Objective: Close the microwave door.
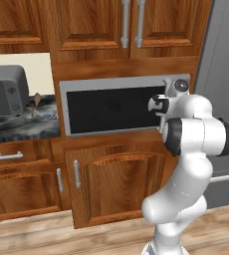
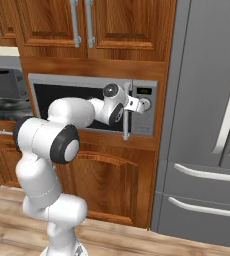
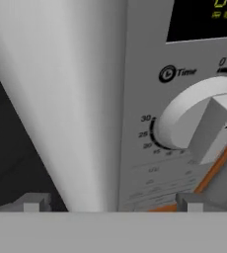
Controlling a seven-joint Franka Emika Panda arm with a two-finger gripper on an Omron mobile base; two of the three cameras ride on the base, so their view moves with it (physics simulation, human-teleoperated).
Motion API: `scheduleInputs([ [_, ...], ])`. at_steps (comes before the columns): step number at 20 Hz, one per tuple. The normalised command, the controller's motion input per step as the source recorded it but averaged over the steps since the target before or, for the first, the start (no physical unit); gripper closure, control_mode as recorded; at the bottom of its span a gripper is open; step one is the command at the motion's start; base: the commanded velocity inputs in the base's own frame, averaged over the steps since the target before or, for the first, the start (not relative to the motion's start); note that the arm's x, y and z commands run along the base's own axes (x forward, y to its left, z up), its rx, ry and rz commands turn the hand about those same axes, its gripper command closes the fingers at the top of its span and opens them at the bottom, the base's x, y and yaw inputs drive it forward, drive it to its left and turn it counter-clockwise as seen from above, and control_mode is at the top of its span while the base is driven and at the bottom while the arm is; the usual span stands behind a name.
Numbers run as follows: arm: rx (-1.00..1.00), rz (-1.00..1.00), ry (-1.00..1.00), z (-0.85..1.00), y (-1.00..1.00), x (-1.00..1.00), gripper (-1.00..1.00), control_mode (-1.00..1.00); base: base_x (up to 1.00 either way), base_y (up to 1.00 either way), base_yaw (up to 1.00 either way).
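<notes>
Microwave door point(image 1: 111, 108) is seen flush or nearly flush in the microwave point(image 2: 93, 106) under the cabinets; pincer point(image 2: 132, 104) spread beside the handle point(image 2: 125, 120). Knob point(image 3: 197, 121) could be bumped if pressed further.

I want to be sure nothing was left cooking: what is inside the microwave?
Cannot tell. The microwave door lies flush against the microwave, and its black glass shows nothing of the interior. The gripper sits at the silver bar handle, beside the knob.
</notes>
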Motion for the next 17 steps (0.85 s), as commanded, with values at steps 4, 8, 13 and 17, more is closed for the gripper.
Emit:
scheduleInputs([
  [4,0.00,0.02,0.00,0.00,0.00,0.52,-1.00,-1.00,0.00,0.00,0.00],
  [8,0.00,0.02,0.00,0.00,0.00,0.41,-1.00,-1.00,0.00,0.00,0.00],
  [13,0.00,0.00,0.00,0.00,0.00,0.21,-1.00,-1.00,0.00,0.00,0.00],
  [17,0.00,0.00,0.00,0.00,0.00,0.06,-1.00,-1.00,0.00,0.00,0.00],
])
